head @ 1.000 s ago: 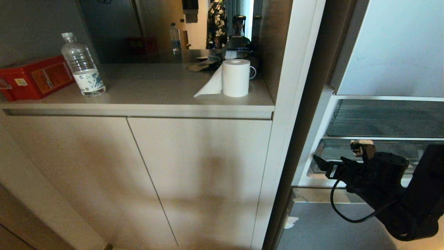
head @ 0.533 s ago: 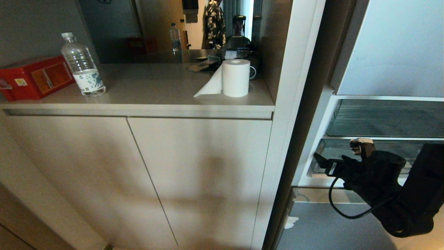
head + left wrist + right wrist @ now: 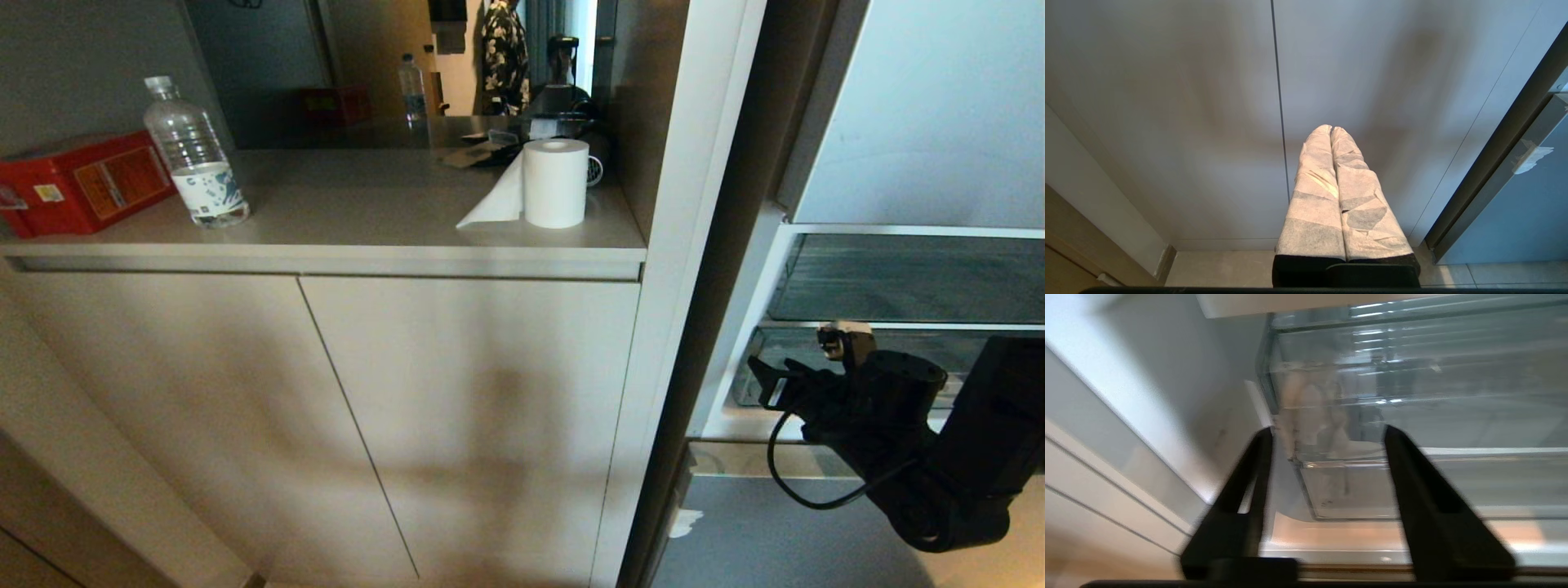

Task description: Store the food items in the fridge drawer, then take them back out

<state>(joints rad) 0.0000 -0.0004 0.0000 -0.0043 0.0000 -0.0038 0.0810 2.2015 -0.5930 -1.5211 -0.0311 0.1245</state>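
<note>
Head view: one water bottle [image 3: 195, 153] stands at the upper left on the counter [image 3: 367, 216], next to one red box [image 3: 77, 181]. One paper roll [image 3: 554, 182] stands near the counter's right edge, with a loose sheet hanging off its left side. The bottle's reflection shows far back at the top. Two plain cabinet doors [image 3: 343, 425] fill the middle, and the space in front of them is open. At the right, the fridge [image 3: 922, 122] is open. One clear fridge drawer [image 3: 771, 367] sits low at the right, long from left to right, with one clear compartment above it. The right gripper [image 3: 763, 377] is at the drawer's left front corner, pointing left. No food items can be seen here.

Left wrist view: the left gripper [image 3: 1331, 130] hangs low in front of the cabinet doors. Its two wrapped fingers [image 3: 1316, 192] are pressed together and hold nothing.

Right wrist view: the right gripper's two black fingers [image 3: 1249, 486] stand apart, with nothing between them. The drawer's clear front corner sits just past the tips. Something pale shows through the plastic at that corner, too blurred to tell what. There is a gap between the drawer's side and the white fridge wall.
</note>
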